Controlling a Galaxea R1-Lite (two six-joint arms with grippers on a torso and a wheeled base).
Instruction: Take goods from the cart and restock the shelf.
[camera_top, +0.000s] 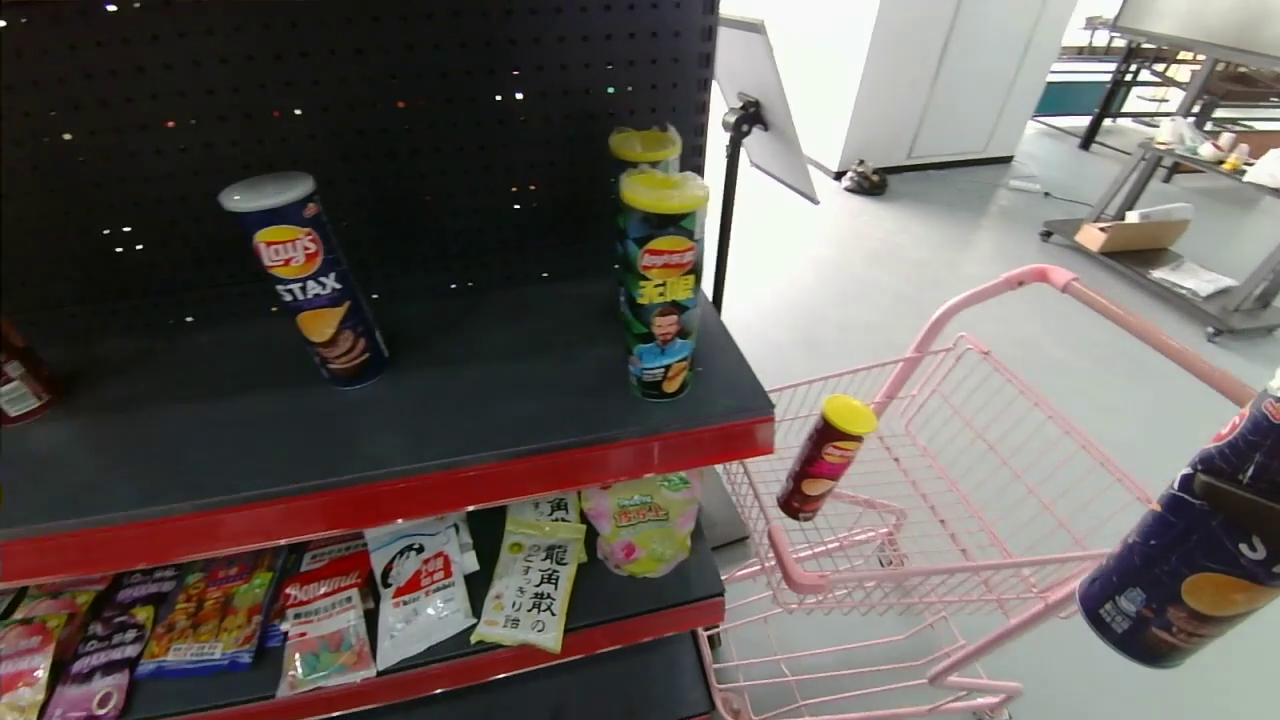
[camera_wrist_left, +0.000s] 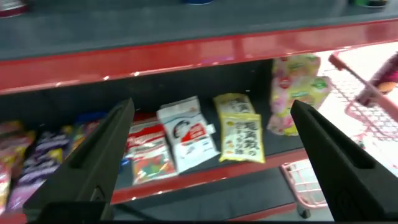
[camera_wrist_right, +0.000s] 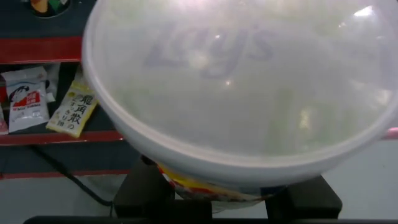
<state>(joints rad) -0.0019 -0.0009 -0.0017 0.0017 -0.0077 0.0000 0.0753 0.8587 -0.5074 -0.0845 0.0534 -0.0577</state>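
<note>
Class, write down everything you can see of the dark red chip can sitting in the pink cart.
The dark red can is a slim tube, likely cardboard, with a closed yellow lid. Its label shows a pink band and a chip picture. It is tilted in the pink cart, lid uppermost, seemingly leaning on the wire side nearest the shelf. What its base rests on is unclear. Nothing grips it.

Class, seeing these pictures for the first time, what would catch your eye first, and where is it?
The dark blue chip can held by the right gripper looms at the robot's right, beside the pink cart. A maroon can with a yellow lid leans inside the cart, and four more cans stand on the black shelf.
</note>
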